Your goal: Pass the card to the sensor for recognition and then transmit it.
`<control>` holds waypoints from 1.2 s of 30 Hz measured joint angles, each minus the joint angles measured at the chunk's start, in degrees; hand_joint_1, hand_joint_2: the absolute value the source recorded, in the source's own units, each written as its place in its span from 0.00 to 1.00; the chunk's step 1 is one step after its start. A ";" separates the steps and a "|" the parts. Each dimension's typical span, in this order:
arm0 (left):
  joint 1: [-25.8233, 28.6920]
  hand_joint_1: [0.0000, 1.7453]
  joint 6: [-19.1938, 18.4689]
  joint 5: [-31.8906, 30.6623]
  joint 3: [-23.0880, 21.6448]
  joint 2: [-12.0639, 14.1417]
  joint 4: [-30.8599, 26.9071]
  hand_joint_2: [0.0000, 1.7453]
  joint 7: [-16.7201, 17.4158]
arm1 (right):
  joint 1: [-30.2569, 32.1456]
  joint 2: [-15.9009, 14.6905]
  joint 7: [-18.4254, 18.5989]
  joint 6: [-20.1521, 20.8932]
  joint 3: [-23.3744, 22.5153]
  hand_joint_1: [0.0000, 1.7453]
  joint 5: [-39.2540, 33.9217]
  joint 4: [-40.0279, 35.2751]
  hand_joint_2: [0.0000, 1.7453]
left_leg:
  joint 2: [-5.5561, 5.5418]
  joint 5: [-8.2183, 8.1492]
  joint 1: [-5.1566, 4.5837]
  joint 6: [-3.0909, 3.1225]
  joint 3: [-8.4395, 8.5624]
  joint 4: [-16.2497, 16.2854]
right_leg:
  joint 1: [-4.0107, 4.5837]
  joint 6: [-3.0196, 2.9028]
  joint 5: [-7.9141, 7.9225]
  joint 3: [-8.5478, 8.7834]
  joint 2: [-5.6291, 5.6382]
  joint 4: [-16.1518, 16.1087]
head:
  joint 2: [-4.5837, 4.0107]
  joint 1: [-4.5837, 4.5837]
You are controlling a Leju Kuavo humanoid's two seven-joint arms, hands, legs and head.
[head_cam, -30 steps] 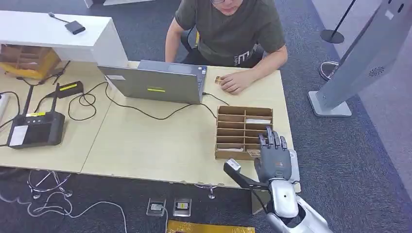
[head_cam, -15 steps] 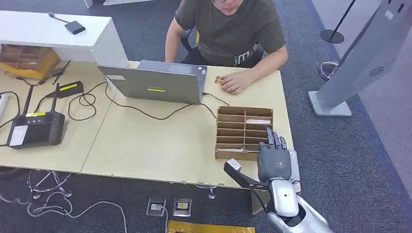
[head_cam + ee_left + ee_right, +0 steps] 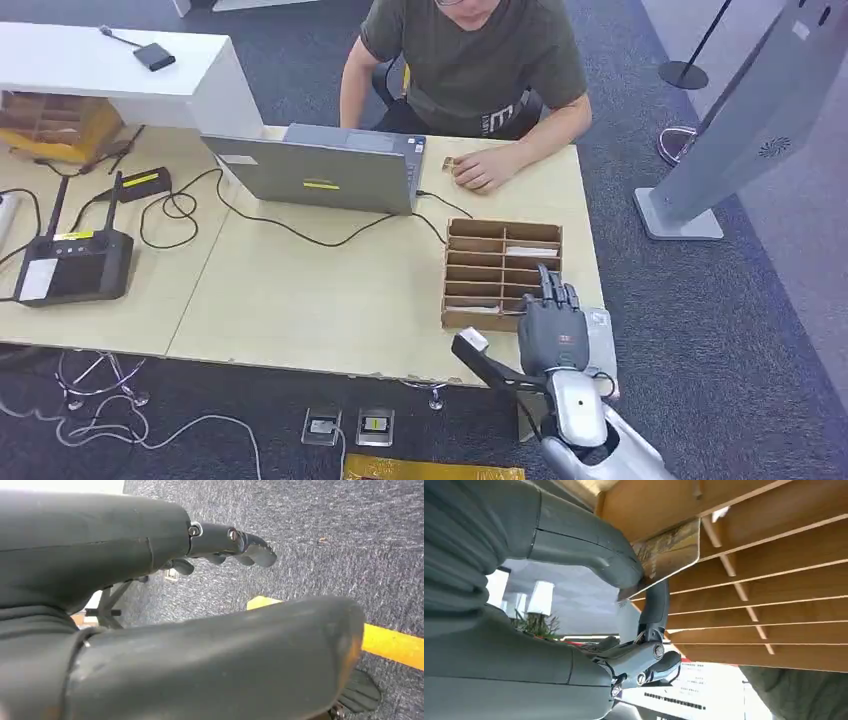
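My right hand (image 3: 550, 335) reaches over the front right corner of the brown compartment box (image 3: 500, 232) on the table. Seen from the right wrist, the thick thumb (image 3: 589, 555) and a dark finger pinch a gold-patterned card (image 3: 671, 547), which stands at the edge of the box's wooden slats (image 3: 774, 575). A flat light-grey device (image 3: 601, 325) lies on the table just right of this hand. My left hand (image 3: 75, 555) hangs above the carpet with its fingers (image 3: 245, 545) stretched apart, holding nothing.
A person sits across the table, one hand (image 3: 482, 170) resting by a small card (image 3: 449, 163). An open laptop (image 3: 320, 175) with cables stands mid-table, and a black device (image 3: 75, 265) lies at the left. A grey kiosk stand (image 3: 740, 120) rises at the right.
My right hand has shifted a little to the left over the box's front corner. The person and the table things stay as they were.
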 joint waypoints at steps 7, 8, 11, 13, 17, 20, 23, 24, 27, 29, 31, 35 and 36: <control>0.00 0.00 0.44 0.46 0.02 -0.07 0.00 0.00 0.00 | -0.71 2.23 -1.33 -0.92 0.00 1.00 -1.09 2.84 1.00 | 0.01 0.00 0.00 0.00 0.02 0.00 | 0.00 0.00 0.00 0.00 0.03 0.00 | 0.00 -0.02; 0.00 0.00 0.46 0.46 0.02 -0.07 0.00 0.00 0.00 | -0.76 2.58 -1.46 -1.33 0.00 1.00 -1.29 3.41 1.00 | 0.01 0.00 0.00 0.00 0.02 0.00 | 0.00 0.00 0.00 0.01 0.03 0.00 | 0.00 0.00; 0.00 0.00 0.44 0.44 0.02 -0.07 0.00 0.00 0.00 | -0.96 3.50 -1.77 -2.47 0.02 1.00 -1.60 5.20 1.00 | 0.01 0.00 0.00 0.00 0.03 0.00 | 0.00 0.00 0.00 0.01 0.03 0.00 | 0.00 -0.02; 0.00 0.00 0.44 0.39 0.02 -0.07 0.00 0.00 0.00 | -1.08 3.93 -1.88 -2.88 0.02 1.00 -1.84 6.23 1.00 | 0.01 0.00 0.00 -0.01 0.03 0.00 | 0.00 0.00 0.00 0.01 0.03 0.00 | 0.00 0.00; 0.00 0.00 0.48 0.31 0.02 -0.07 0.00 0.00 0.00 | -1.42 4.54 -2.08 -2.93 0.02 1.00 -2.08 8.00 1.00 | 0.01 0.01 0.00 -0.01 0.03 0.00 | 0.00 0.00 0.00 0.01 0.02 0.00 | 0.00 0.00; 0.00 0.00 0.46 0.13 0.02 -0.07 0.00 0.00 0.02 | -1.52 4.76 -2.10 -2.93 0.02 1.00 -2.27 8.94 1.00 | 0.01 0.01 0.00 -0.01 0.03 0.00 | 0.00 0.00 0.00 0.01 0.02 0.00 | 0.00 0.00; 0.00 0.00 0.41 -0.13 0.02 -0.07 0.00 0.00 0.02 | -1.52 4.89 -2.10 -2.80 0.02 1.00 -2.29 9.49 1.00 | 0.01 0.00 0.00 -0.01 0.03 0.00 | 0.00 0.00 0.00 0.01 0.02 0.00 | 0.00 0.00; 0.00 0.00 0.35 -0.22 0.02 -0.07 0.00 0.00 0.00 | -1.51 4.89 -1.95 -2.69 0.04 1.00 -2.27 9.55 1.00 | 0.01 0.00 0.00 -0.01 0.03 0.00 | 0.00 0.00 0.00 0.01 0.02 0.00 | 0.00 -0.02; 0.00 0.00 0.04 -0.57 0.00 -0.07 0.00 0.00 0.02 | -1.45 4.89 -1.14 -2.36 0.04 1.00 -2.10 9.68 1.00 | 0.01 0.00 0.00 -0.01 0.04 0.00 | 0.00 0.00 0.00 0.01 0.02 -0.01 | 0.00 0.00; 0.00 0.00 -0.04 -0.61 0.00 -0.07 0.00 0.00 0.02 | -1.31 4.87 -0.61 -2.38 0.02 1.00 -1.62 9.73 1.00 | 0.02 0.00 0.00 -0.01 0.04 0.00 | 0.00 0.00 0.00 0.01 0.02 -0.01 | 0.00 -0.02; 0.01 0.00 -0.02 -0.66 0.00 -0.07 0.00 0.00 0.02 | -1.14 4.87 0.20 -2.58 -0.13 1.00 -0.63 9.62 1.00 | 0.02 0.00 0.00 -0.01 0.04 0.00 | 0.00 0.00 0.00 0.01 0.02 -0.01 | 0.00 -0.02; 0.04 0.00 0.07 -0.87 0.00 -0.04 0.00 0.00 0.00 | -0.22 4.06 2.36 -2.67 -0.85 1.00 2.52 6.68 1.00 | 0.03 0.01 0.00 0.00 0.02 0.00 | 0.00 0.00 0.00 0.00 0.02 -0.01 | 0.00 0.00; 0.04 0.00 0.07 -1.03 0.00 -0.04 0.00 0.00 0.02 | -0.05 3.74 2.79 -2.32 -1.35 1.00 3.34 5.41 1.00 | 0.03 0.01 0.00 -0.01 0.03 0.01 | 0.00 0.00 0.00 0.00 0.04 0.00 | 0.00 -0.02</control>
